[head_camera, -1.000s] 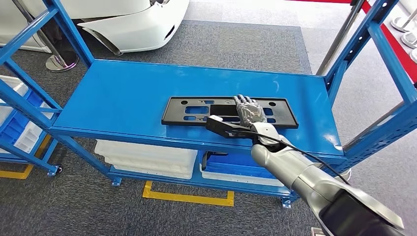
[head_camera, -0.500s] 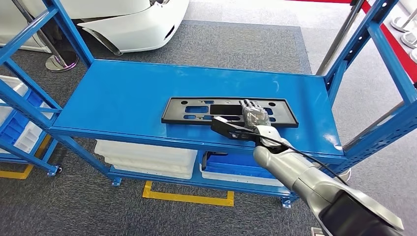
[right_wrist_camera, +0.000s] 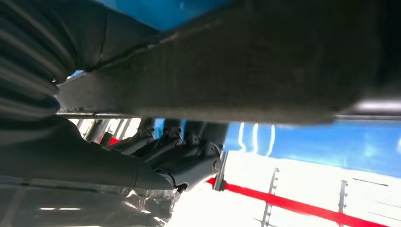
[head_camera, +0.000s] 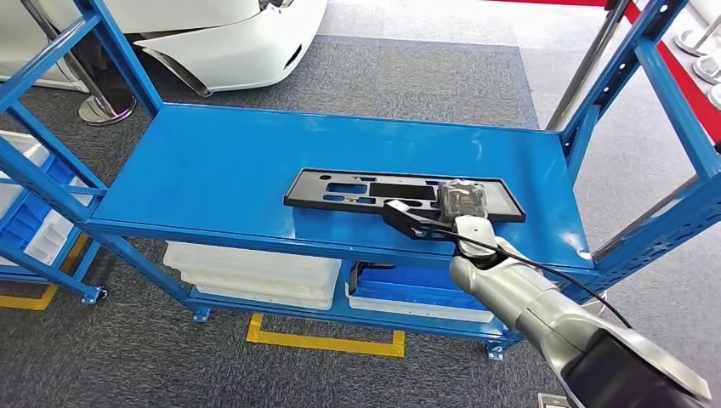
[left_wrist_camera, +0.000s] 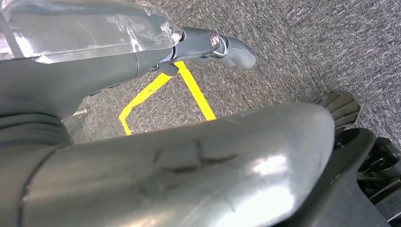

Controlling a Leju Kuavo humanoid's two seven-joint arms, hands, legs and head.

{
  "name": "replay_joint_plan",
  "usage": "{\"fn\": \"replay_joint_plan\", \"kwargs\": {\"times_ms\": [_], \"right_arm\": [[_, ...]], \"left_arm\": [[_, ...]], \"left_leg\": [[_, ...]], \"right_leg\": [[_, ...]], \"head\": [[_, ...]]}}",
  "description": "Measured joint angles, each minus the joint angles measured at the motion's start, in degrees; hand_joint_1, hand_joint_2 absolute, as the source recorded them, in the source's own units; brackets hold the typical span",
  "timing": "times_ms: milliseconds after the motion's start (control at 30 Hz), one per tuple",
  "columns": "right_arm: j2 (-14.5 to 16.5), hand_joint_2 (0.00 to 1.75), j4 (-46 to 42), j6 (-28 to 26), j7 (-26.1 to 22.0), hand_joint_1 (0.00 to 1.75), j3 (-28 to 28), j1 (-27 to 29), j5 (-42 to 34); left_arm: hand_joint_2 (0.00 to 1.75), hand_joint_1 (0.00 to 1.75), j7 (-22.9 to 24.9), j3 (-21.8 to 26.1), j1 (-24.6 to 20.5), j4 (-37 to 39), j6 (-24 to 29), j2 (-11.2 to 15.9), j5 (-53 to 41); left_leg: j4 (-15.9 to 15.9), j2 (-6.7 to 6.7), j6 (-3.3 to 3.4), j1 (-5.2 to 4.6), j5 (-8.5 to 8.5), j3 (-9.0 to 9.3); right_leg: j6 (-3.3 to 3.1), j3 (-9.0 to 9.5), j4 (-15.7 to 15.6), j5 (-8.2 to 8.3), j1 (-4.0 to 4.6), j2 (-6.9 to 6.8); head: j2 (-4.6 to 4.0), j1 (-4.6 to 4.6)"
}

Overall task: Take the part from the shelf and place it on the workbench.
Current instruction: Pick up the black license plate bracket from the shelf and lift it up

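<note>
Since a second ago, my right hand [head_camera: 461,202] has curled over the black part [head_camera: 357,190] and gripped its right end, dragging it slightly rightward along the blue shelf [head_camera: 221,161]; bare shelf lies behind. From my right wrist, fingers [right_wrist_camera: 184,156] clamp the part's edge. My left hand [left_wrist_camera: 213,45] hangs over carpet, grip unclear.

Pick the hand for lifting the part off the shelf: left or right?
Right. The right hand already grips the black part at its right end on the shelf. The left hand hangs over the floor.
</note>
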Motion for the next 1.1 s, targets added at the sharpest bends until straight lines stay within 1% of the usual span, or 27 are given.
{"fn": "replay_joint_plan", "kwargs": {"times_ms": [767,833,933,1033,1100], "right_arm": [[-0.6,1.75,-0.5,0.1,-0.1,1.75,-0.1,1.0,0.7],[-0.7,1.75,-2.2,-1.1,-0.6,1.75,-0.3,1.4,1.7],[-1.0,1.75,-8.1,-2.9,-2.1,1.75,-0.6,2.2,4.5],[-0.7,1.75,-14.7,-4.4,-6.4,1.75,-0.7,2.3,6.4],[0.1,1.75,-18.4,-4.5,-7.4,1.75,-0.6,1.9,7.1]], "left_arm": [[0.00,0.00,-0.5,0.5,0.0,0.0,0.4,0.0,0.9],[0.00,0.00,-1.7,1.1,0.2,0.0,1.2,0.0,1.6],[0.00,0.00,-4.6,1.7,0.4,0.0,1.6,0.0,2.0],[0.00,0.00,-5.3,2.6,0.8,0.0,-1.2,0.0,3.4],[0.00,0.00,-5.3,3.1,1.1,0.0,-2.7,0.0,4.2]], "left_leg": [[0.0,0.00,0.00,-0.02,0.00,-0.05],[0.0,0.00,0.00,-0.02,0.00,-0.07],[0.0,0.04,0.00,-0.01,0.00,-0.12],[0.0,0.02,0.00,0.03,0.00,-0.17],[0.0,-0.02,0.00,0.09,0.00,-0.21]], "right_leg": [[0.01,-0.03,0.0,0.00,0.00,-0.01],[0.01,-0.04,0.0,0.01,0.00,0.00],[0.01,-0.09,0.0,0.01,0.00,0.04],[0.01,-0.12,0.0,0.01,0.00,0.02],[0.00,-0.12,0.0,0.00,0.03,-0.01]], "head": [[0.00,0.03],[0.00,0.06],[0.00,0.10],[0.00,0.00],[0.00,-0.01]]}}
